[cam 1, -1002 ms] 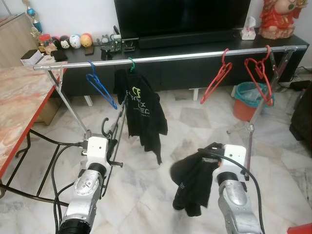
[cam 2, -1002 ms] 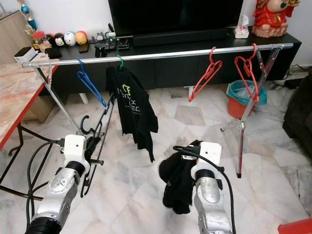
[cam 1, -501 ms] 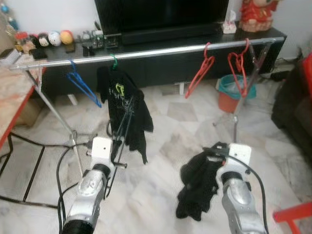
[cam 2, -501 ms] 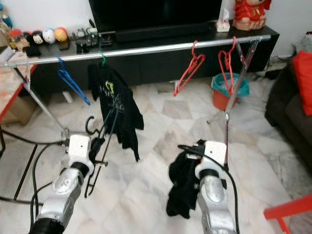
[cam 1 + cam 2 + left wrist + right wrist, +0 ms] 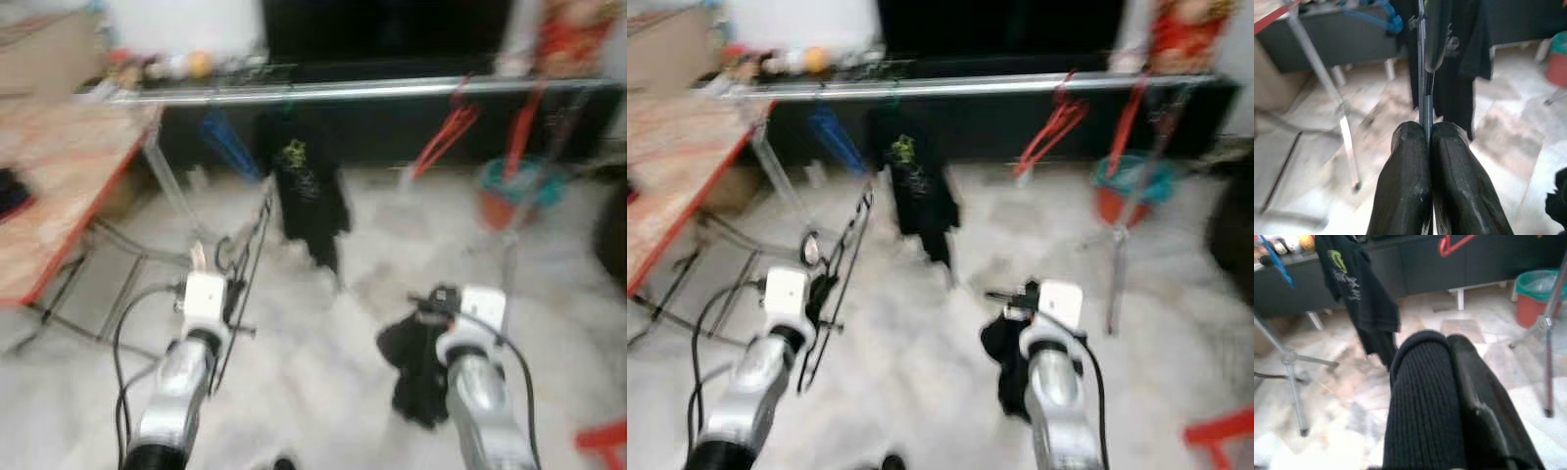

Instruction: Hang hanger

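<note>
Black wire hanger [image 5: 245, 257] pinched upright in left claw [image 5: 1425, 142], blurred.

Shiny metal rail [image 5: 353, 90], ribbed knit black garment [image 5: 1425, 406], thin wire hanger [image 5: 1422, 73].

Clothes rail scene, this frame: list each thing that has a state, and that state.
Left gripper: shut on black hanger.
Right gripper: shut on black garment.
Black T-shirt: hanging on rail.
Blue hanger: hanging, bare.
Red hangers: hanging, bare.
Bucket: upright on floor.
</note>
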{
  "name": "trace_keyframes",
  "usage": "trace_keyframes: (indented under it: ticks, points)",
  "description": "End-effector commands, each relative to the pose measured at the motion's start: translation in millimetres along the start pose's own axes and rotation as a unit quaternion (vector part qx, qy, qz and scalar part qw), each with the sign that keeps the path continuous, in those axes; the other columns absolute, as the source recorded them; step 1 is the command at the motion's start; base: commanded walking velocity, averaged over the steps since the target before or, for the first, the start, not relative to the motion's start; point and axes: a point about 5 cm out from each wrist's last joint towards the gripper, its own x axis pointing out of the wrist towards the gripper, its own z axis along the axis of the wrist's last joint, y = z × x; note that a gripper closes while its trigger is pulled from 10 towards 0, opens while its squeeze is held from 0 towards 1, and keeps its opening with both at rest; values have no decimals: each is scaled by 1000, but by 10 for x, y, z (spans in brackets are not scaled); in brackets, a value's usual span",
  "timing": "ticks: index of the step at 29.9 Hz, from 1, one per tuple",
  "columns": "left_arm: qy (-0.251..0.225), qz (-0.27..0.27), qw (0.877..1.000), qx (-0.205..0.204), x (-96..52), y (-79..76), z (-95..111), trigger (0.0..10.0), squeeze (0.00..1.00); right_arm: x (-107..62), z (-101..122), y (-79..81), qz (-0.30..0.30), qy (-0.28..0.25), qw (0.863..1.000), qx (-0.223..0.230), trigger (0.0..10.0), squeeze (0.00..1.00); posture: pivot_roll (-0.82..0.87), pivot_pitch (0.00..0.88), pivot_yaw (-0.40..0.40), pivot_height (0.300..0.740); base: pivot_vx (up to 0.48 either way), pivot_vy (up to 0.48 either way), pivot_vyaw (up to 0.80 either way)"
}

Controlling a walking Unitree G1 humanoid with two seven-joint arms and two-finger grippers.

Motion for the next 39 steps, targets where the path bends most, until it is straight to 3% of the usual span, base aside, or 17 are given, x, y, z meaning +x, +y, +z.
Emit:
trace_keyframes:
  ticks: [1,5,15,22,28,39]
  points:
    - [-19,-1,1000,-2,66,9,114,10000,0,7,65,30,3,-17,1000,1,10000,0,-131,0,90,740,-356,0,0]
    - [-18,-1,1000,0,66,13,114,10000,0,12,72,24,1,-18,1000,5,10000,0,-133,0,90,740,-357,0,0]
    - [-7,-11,1000,6,47,51,90,10000,0,20,78,21,2,-15,1000,1,10000,0,-129,0,89,740,-342,0,-759]
    - [22,-64,997,38,52,4,56,10000,0,209,286,24,13,-39,999,-18,10000,0,-128,0,98,740,0,0,0]
    - [21,-86,995,39,57,-15,77,10000,0,345,418,14,11,-45,998,-33,10000,0,-121,0,100,740,0,0,0]
    - [25,-103,994,28,42,-77,82,10000,0,354,389,3,8,-39,999,-35,10000,0,-124,0,103,740,0,0,0]
